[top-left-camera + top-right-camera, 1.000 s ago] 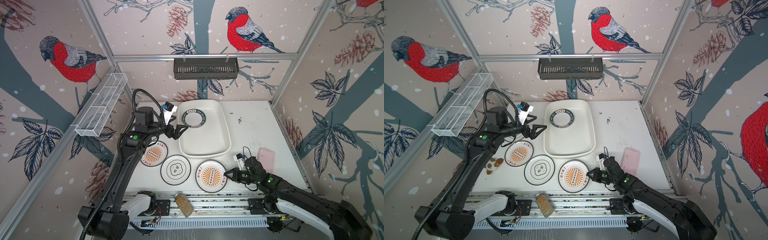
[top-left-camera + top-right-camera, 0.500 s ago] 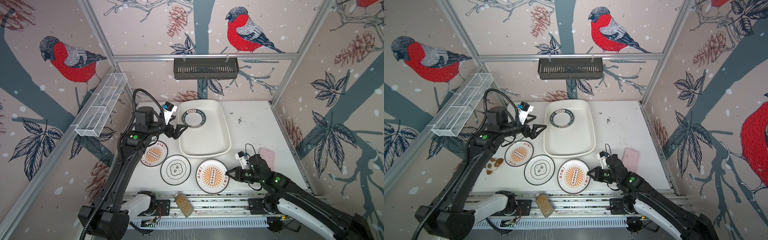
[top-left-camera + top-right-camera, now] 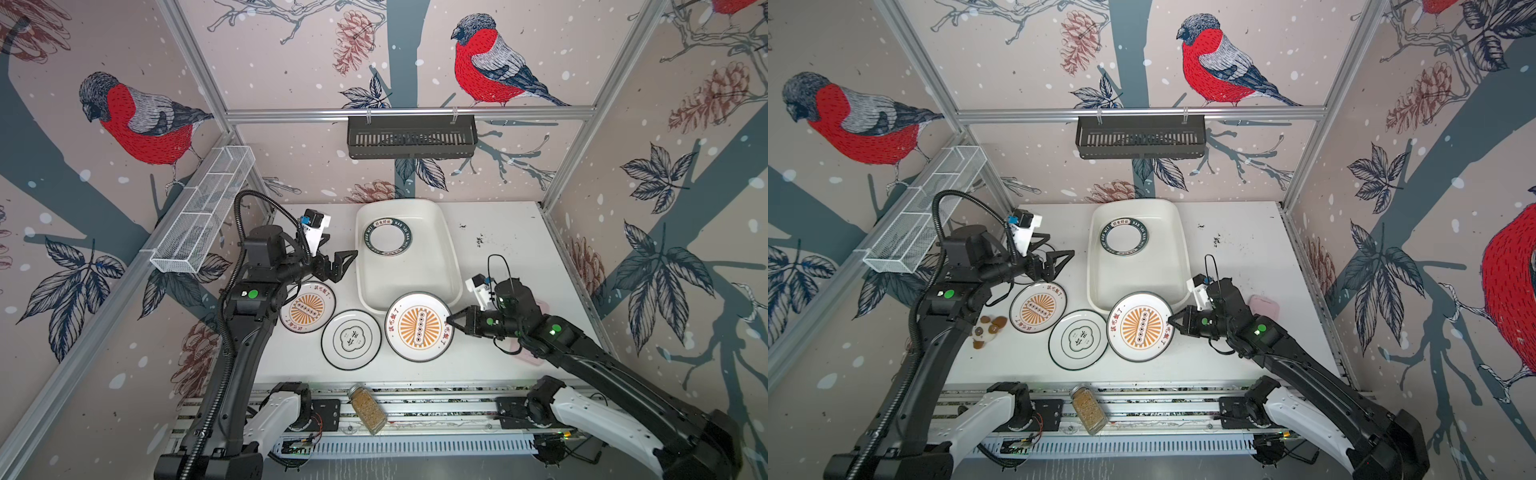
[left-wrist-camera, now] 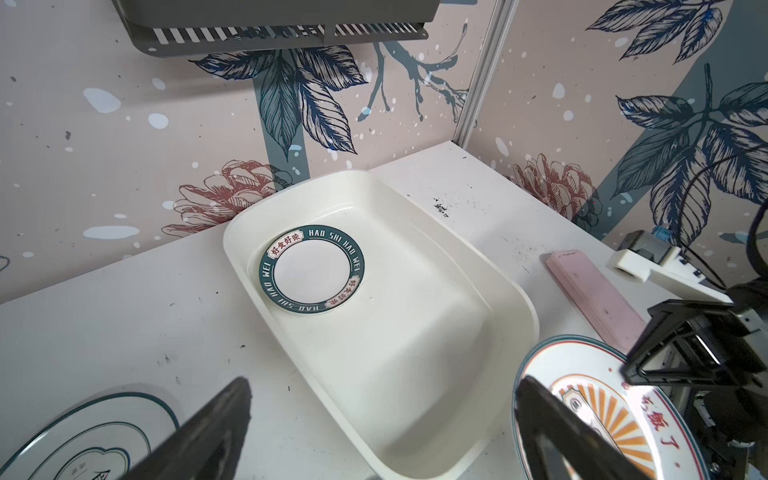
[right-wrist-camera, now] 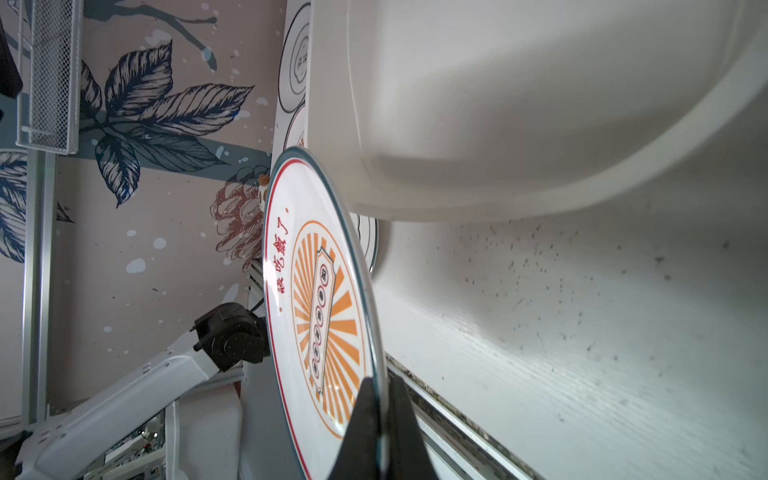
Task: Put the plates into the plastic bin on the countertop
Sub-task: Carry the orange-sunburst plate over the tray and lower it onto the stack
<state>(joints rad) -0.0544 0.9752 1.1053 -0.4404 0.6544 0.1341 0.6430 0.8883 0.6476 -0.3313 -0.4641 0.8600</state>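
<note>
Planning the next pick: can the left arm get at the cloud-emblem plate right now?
Probably yes. The left hand is open and empty, and the cloud-emblem plate lies uncovered on the countertop close by; the right hand holds its sunburst plate beside it, not over it.

plastic bin (image 3: 415,272): plain cream-white
plate in bin (image 3: 388,236): white, dark green lettered band
right sunburst plate (image 3: 419,326): white, orange rays, red lettering
cloud plate (image 3: 351,339): white, thin black rim
tabletop (image 3: 507,232): white, dark specks
</note>
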